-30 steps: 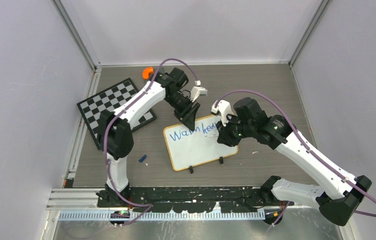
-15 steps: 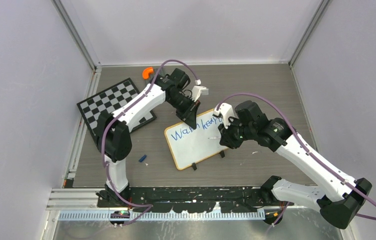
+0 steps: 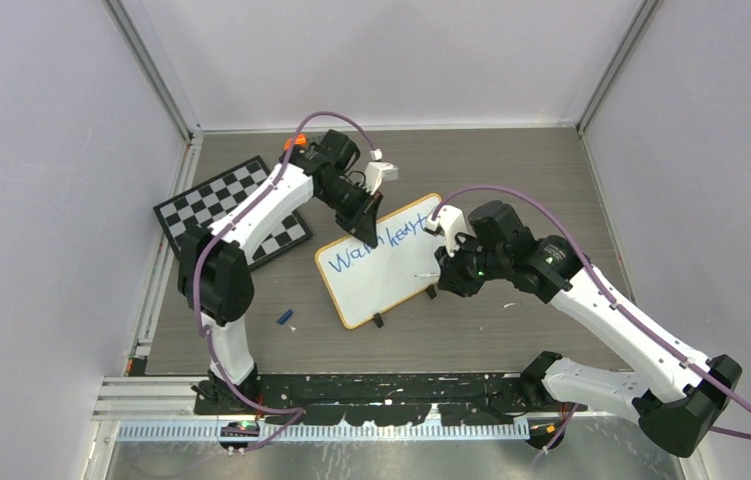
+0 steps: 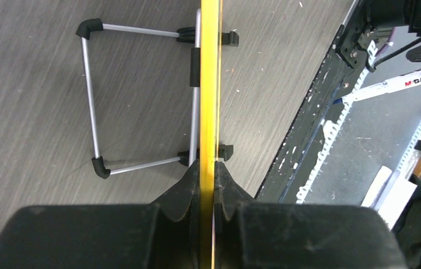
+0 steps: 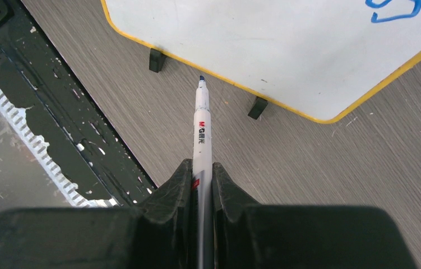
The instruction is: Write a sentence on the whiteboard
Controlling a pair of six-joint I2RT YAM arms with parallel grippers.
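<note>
Glossy white inside a thin yellow rim, the whiteboard (image 3: 376, 285) was seen from above near the middle of the table (image 3: 521, 170), set at a slant, with the sentence (image 3: 383, 245) begun in blue along its far edge. That far rim was pinched by the left gripper (image 3: 366, 207), while the right gripper (image 3: 448, 270) was held at the board's right side. In the left wrist view the board was met edge-on as a yellow line, the jaws were closed tight on it, and a wire stand (image 4: 91, 95) was shown behind it. In the right wrist view the marker (image 5: 201, 129) was clamped between narrowed jaws, its tip aimed at the lower rim between the two black feet (image 5: 156, 60), apparently clear of the surface. The board was judged thin, stiff and light, its face slick, so that it could be expected to pivot or slide under pen pressure. The rim away from the writing was judged the best place to hold it.
</note>
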